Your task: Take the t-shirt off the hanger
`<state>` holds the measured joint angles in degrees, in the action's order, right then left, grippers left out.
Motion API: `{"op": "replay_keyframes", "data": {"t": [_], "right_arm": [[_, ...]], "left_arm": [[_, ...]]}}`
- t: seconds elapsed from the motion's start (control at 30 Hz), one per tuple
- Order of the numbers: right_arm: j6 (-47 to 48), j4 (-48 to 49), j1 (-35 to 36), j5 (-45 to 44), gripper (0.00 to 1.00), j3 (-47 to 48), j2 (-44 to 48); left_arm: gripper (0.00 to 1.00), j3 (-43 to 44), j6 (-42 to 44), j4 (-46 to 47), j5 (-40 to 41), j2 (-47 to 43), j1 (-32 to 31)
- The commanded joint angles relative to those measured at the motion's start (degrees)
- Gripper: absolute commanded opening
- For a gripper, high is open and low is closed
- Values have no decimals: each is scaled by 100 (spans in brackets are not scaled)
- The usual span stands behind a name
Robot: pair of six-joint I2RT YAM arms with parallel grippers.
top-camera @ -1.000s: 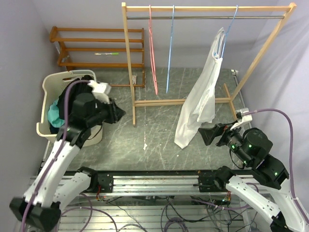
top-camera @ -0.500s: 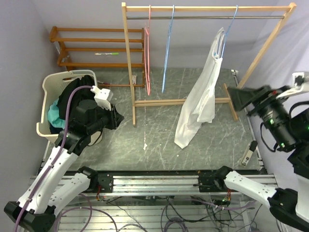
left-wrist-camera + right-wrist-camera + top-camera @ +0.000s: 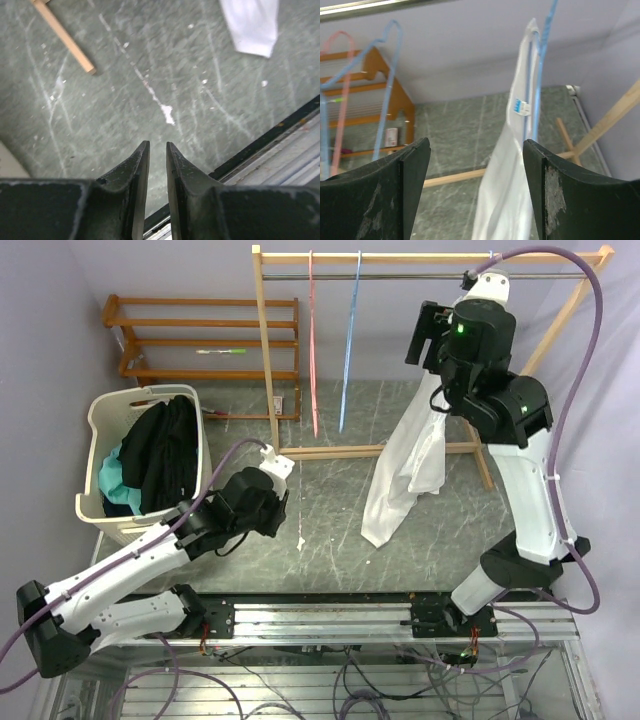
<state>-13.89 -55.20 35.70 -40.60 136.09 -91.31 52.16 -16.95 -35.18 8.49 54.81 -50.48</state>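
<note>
We find the white t-shirt (image 3: 410, 460) on its blue hanger (image 3: 546, 35), hung from the rail (image 3: 400, 276) of the wooden rack (image 3: 265, 370), towards the rack's right end; the garment drapes down in one long fold to the green surface (image 3: 200, 100); we cannot tell whether its hem touches. The right gripper (image 3: 476, 145) stands high, level with the top of the garment and near the hanger; its jaws are spread wide and hold nothing; t-shirt and hanger lie ahead of the fingers, apart from them. The left gripper (image 3: 157, 145) points down over the surface, well apart from the t-shirt; its jaws are almost together, a narrow gap between the tips, nothing in it. A pink hanger (image 3: 313, 350) and a second blue hanger (image 3: 349, 350) hang further left on the rail; a basket (image 3: 95, 440) of clothes stands at the left.
</note>
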Motion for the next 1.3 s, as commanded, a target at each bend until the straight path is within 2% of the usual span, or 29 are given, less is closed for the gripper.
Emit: {"op": "replay_keyframes", "data": {"t": [0.0,0.13,0.3,0.53,0.67,0.8,0.83,1.13,1.27], "right_arm": [[107,-113,-668,296,74,57,98],[40,84,-1229,839,73,-395,301],[65,117,-1638,1393,72,-566,395],[21,385,-2286,2476,63,-1359,481],[9,635,-2481,2880,52,-1716,564],[-8,615,-2553,2986,30,-1708,518],[-4,616,-2563,2969,27,-1715,516],[19,572,-2585,2882,26,-1823,714],[18,600,-2589,2990,33,-2215,1026]], "left_arm": [[30,208,-50,-181,756,-207,-73],[29,97,-30,-52,709,-595,-73],[29,100,-10,-74,589,-519,-68],[29,121,-6,-104,549,-440,-68],[28,102,-10,-95,577,-515,-68],[28,112,-19,-103,585,-511,-69],[28,110,-15,-103,585,-507,-70],[28,111,-1,-116,565,-462,-71],[28,109,-10,-112,559,-483,-67]]}}
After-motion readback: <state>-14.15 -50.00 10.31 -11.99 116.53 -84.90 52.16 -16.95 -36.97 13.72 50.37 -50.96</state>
